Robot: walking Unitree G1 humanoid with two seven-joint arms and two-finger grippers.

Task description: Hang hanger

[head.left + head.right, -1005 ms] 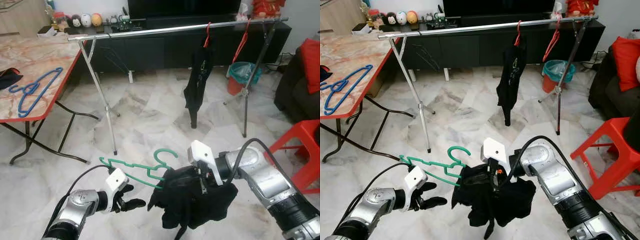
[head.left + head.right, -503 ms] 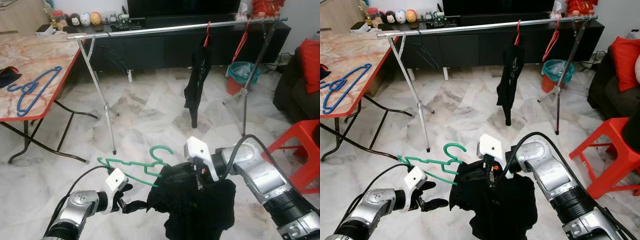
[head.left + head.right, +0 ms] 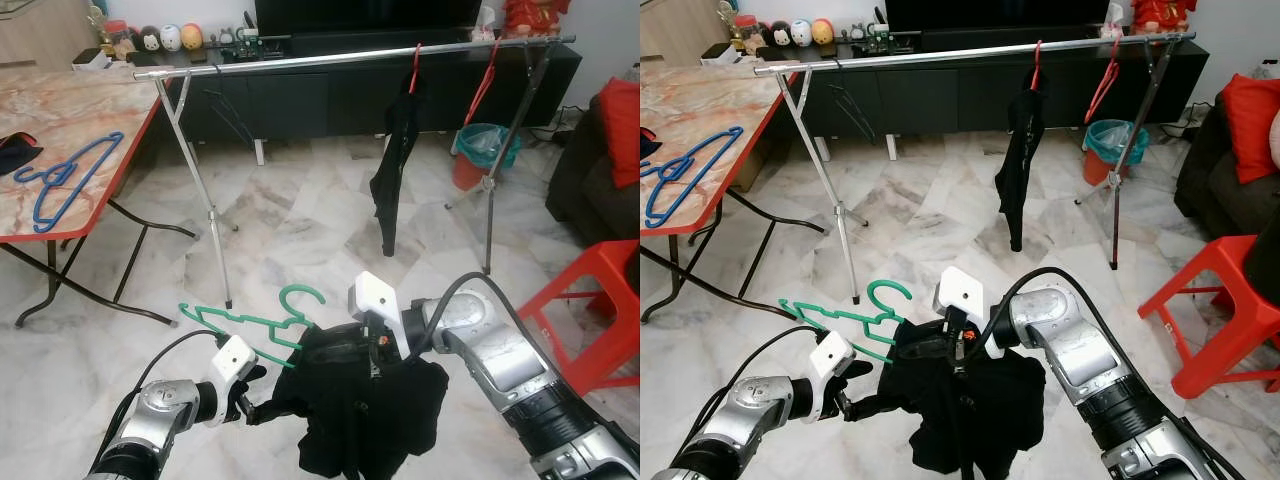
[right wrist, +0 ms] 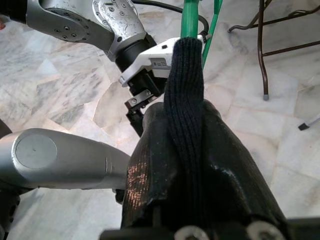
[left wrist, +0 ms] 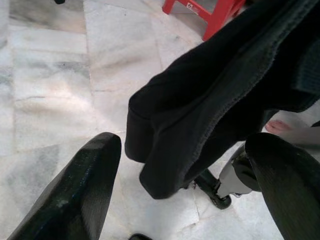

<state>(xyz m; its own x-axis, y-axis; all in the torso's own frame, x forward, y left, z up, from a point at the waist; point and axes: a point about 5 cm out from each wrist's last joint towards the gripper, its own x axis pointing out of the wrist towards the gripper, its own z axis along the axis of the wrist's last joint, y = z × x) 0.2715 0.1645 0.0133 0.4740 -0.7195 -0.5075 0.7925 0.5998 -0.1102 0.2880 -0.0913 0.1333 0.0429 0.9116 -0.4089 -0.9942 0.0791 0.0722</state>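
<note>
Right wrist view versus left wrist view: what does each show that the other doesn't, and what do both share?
Right wrist view alone: the green hanger, the garment's ribbed collar pinched in the right gripper, the left arm, and table legs. Left wrist view alone: the left gripper open beside a hanging fold, a red stool, and a person's foot. Both: the black garment over marble floor.

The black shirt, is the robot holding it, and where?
Yes. The right gripper pinches the black shirt by its ribbed collar, next to the green hanger. The left gripper is open below the cloth, holding nothing.
</note>
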